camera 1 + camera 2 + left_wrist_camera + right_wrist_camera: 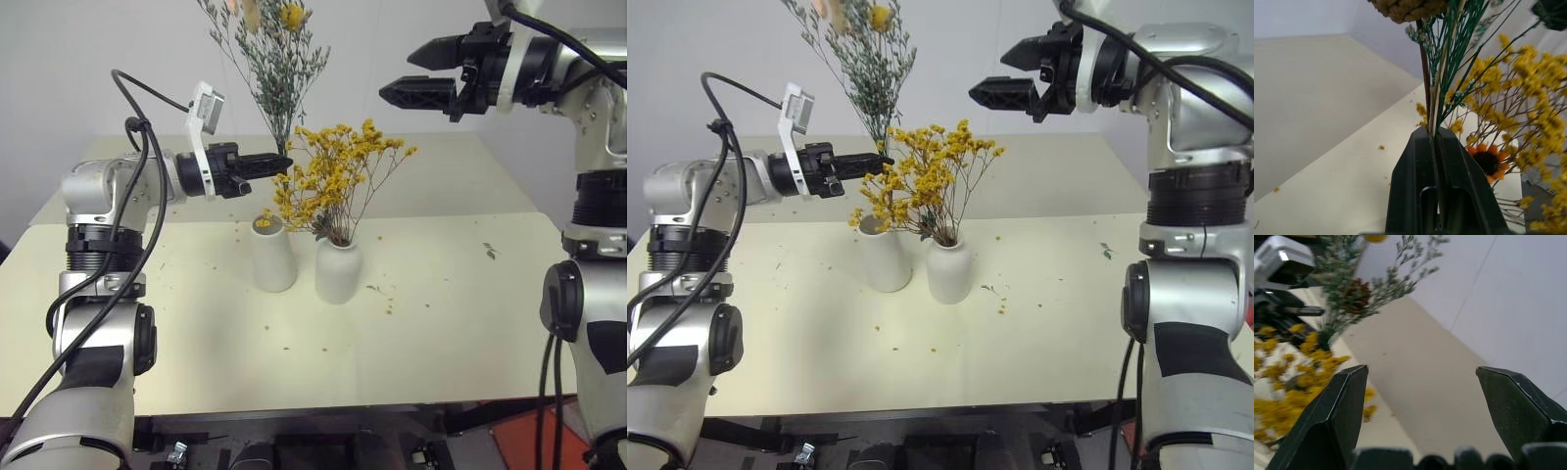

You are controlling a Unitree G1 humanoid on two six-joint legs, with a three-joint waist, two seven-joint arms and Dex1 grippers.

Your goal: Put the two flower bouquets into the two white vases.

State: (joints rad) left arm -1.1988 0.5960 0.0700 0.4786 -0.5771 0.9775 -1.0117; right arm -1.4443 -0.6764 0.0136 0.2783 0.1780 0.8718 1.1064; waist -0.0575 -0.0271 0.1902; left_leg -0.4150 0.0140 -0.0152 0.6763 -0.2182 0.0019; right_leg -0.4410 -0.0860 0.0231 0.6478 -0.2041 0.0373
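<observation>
One yellow bouquet (328, 181) already in the right-hand bottle vase (338, 271); grey-green bouquet (269, 59) pinched by left gripper (279, 164), needing lowering into the left tapered vase (273, 257); right gripper (421, 73) spread, empty.

Matt white vases (338, 271) (ceramic-looking)

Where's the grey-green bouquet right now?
The grey-green bouquet is held upright in the air by its stems in the left gripper, just above and behind the taller white vase, left of the yellow bouquet.
</observation>
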